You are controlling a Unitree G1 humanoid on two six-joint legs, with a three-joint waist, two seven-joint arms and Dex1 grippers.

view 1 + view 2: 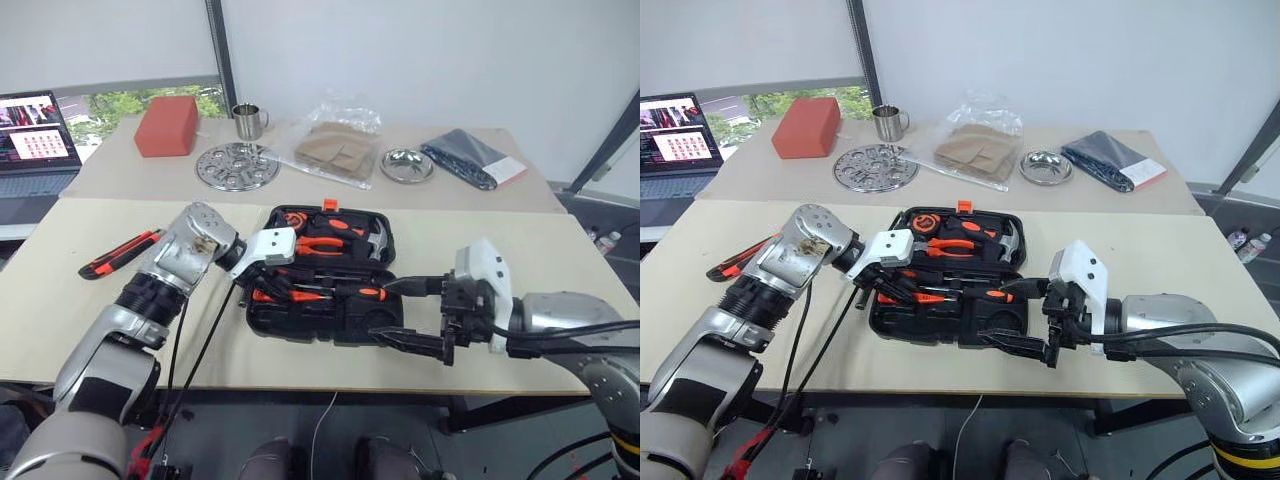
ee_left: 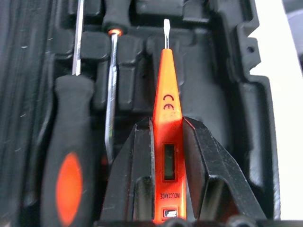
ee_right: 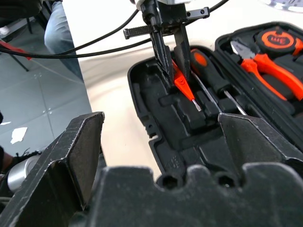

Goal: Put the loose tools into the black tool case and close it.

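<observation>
The slim orange tester screwdriver (image 2: 167, 132) is carrying a CE mark on its upper body; near its lower end, printed lettering is reading "INDUCTANCE", seen upside down in the left wrist view. The laptop (image 1: 35, 140) screen is showing small tiles whose text is staying too small to read.

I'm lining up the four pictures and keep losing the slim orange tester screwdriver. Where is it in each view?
Left eye: hard to make out; it sits at the left claw over the black tool case.
Right eye: same, hidden at that claw, left end of the case.
Left wrist: tester screwdriver centre, blade away from the camera.
Right wrist: upper centre, blade slanting into the case.
Shared landmark: the black-handled screwdriver beside it.
</observation>
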